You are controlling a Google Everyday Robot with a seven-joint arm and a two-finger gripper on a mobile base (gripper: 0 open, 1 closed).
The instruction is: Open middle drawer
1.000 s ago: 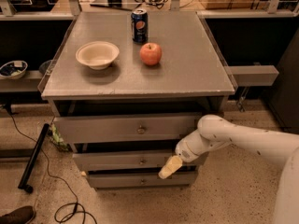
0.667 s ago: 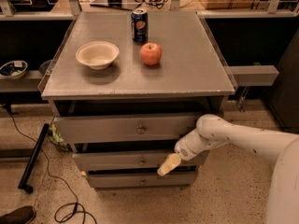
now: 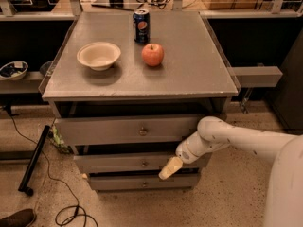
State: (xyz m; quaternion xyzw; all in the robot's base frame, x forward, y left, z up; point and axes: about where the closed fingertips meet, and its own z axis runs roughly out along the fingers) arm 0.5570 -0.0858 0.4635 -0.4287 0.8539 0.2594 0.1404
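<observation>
Middle drawer (image 3: 113, 163): grey, long low front, small round metal knob at centre. Tool (image 3: 170, 168) against front, right of knob; grip state cannot tell.

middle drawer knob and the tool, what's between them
Nothing: in the camera view only bare grey front of the middle drawer lies between its knob and the tool, which sits before that panel.

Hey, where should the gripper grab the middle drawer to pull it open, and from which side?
I'd grip the small round knob at the centre of the middle drawer, coming straight in from the front; its flat front panel shows no other hold. The gripper is just right of the knob in the view, by the panel's lower edge.
</observation>
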